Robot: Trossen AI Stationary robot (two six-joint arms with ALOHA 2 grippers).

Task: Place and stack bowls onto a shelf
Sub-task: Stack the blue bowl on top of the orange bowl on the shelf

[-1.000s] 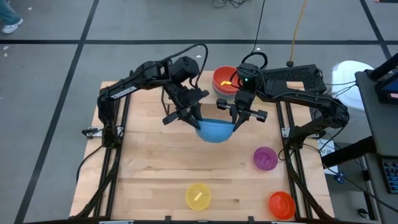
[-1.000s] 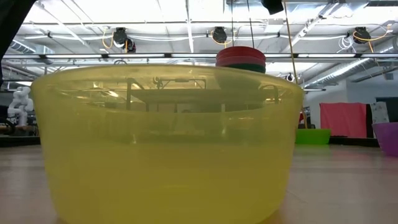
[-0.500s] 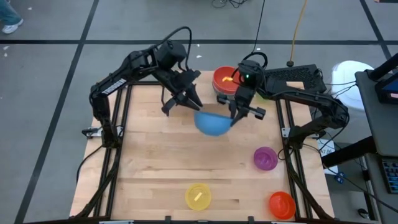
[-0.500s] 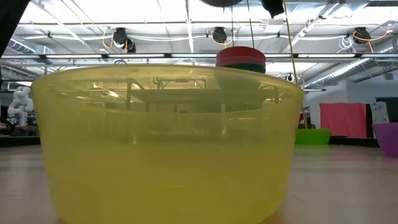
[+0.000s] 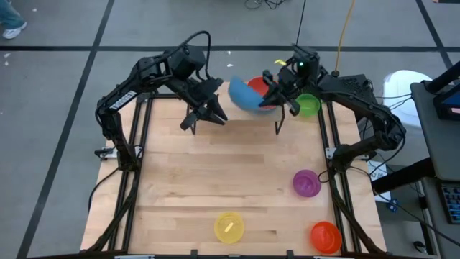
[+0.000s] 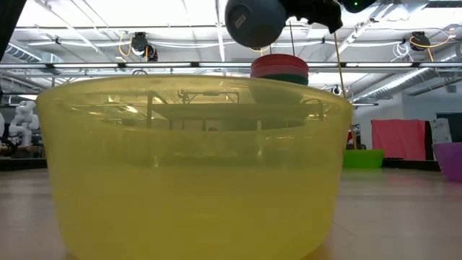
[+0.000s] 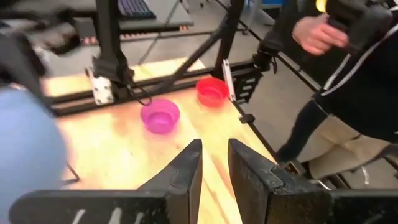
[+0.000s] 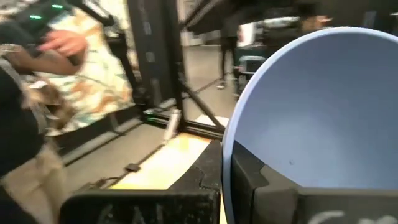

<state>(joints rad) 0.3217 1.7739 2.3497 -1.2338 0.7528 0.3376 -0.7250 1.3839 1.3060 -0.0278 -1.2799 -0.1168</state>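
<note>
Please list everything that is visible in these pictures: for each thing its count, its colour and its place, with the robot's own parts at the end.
blue bowl: 1, blue, held tilted in the air at the table's far edge by the right tool
red bowl: 1, red, far edge, mostly hidden behind the blue bowl
green bowl: 1, green, far right corner
purple bowl: 1, purple, right side of the table
orange bowl: 1, orange, near right corner
yellow bowl: 1, yellow, near edge, middle
table: 1, light wood, under both arms
person: 1, dark top, beside the table in the left wrist view
left tool: 1, dark, far left of centre, holding nothing
right tool: 1, dark, shut on the blue bowl's rim
</note>
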